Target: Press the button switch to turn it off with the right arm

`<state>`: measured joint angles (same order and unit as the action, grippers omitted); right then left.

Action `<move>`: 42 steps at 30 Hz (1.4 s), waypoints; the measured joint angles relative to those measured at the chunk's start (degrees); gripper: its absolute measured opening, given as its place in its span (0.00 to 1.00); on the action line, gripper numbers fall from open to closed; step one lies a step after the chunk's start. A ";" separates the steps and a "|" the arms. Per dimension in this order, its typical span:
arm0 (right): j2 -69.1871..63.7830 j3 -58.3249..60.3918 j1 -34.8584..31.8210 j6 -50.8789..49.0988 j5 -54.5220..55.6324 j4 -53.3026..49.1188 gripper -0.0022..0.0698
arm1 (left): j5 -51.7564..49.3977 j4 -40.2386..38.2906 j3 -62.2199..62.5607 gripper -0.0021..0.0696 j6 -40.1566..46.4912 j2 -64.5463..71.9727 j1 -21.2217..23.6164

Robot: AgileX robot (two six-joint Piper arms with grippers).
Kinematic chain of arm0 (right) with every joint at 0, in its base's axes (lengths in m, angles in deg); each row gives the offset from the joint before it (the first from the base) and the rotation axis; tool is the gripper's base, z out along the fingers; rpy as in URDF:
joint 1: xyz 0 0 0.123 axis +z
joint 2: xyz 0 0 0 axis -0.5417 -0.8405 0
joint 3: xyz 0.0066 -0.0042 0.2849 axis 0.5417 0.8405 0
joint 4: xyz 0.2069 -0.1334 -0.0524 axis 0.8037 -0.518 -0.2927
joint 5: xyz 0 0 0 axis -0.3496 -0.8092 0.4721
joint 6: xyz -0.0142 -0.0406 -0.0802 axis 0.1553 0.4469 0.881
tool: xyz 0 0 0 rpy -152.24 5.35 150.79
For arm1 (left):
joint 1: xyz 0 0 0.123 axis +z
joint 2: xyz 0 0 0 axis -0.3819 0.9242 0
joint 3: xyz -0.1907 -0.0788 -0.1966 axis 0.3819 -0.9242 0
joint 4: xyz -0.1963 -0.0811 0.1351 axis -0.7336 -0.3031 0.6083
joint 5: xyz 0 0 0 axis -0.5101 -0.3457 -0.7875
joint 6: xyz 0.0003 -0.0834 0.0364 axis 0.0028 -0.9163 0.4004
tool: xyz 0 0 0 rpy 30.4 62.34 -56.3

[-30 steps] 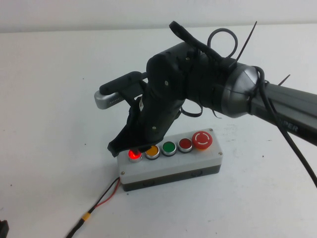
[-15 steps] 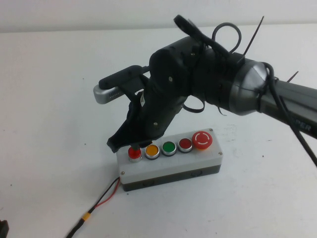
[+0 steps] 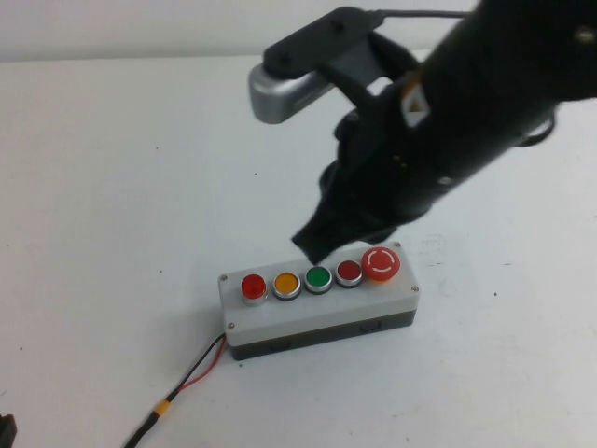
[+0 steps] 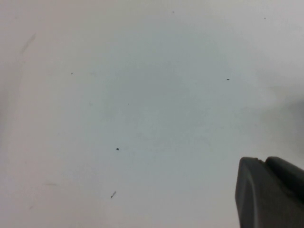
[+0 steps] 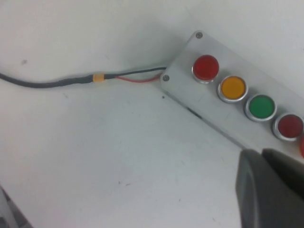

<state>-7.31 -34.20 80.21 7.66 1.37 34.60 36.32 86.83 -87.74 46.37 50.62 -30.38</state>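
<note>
Occupying the left end of a row of five, the button switch sat unlit, bright red in its silver ring, on the lid of one grey box near the middle of the white table. Beside it in order: one yellow button, one green button, one darker red flat button, one red mushroom-head button. One cable, red and black strands with a yellow band, ran off the box's left end. Right gripper, one, hung clear above the green button, tip pointed down; finger spacing could not be told. Left gripper, one, over bare table; finger spacing likewise undetermined.
</note>
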 joint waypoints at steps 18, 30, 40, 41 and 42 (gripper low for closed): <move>23.85 19.68 0.00 0.00 -4.26 -2.78 0.01 | 0.00 0.00 0.00 0.03 0.00 0.00 0.00; 33.70 37.92 -8.40 0.32 17.66 -7.71 0.01 | 0.00 0.00 0.00 0.03 0.00 0.00 0.00; 55.20 78.13 -32.37 0.32 59.78 -8.23 0.01 | 0.00 0.00 0.00 0.03 0.00 0.00 0.00; 57.15 80.66 -33.92 0.00 62.52 -8.23 0.01 | 0.00 0.00 0.00 0.03 0.00 0.00 0.00; 59.53 83.58 -35.65 0.00 64.89 -8.23 0.01 | 0.00 0.00 0.00 0.03 0.00 0.00 0.00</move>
<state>52.23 49.39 44.55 7.66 66.26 26.37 36.32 86.83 -87.74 46.37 50.62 -30.38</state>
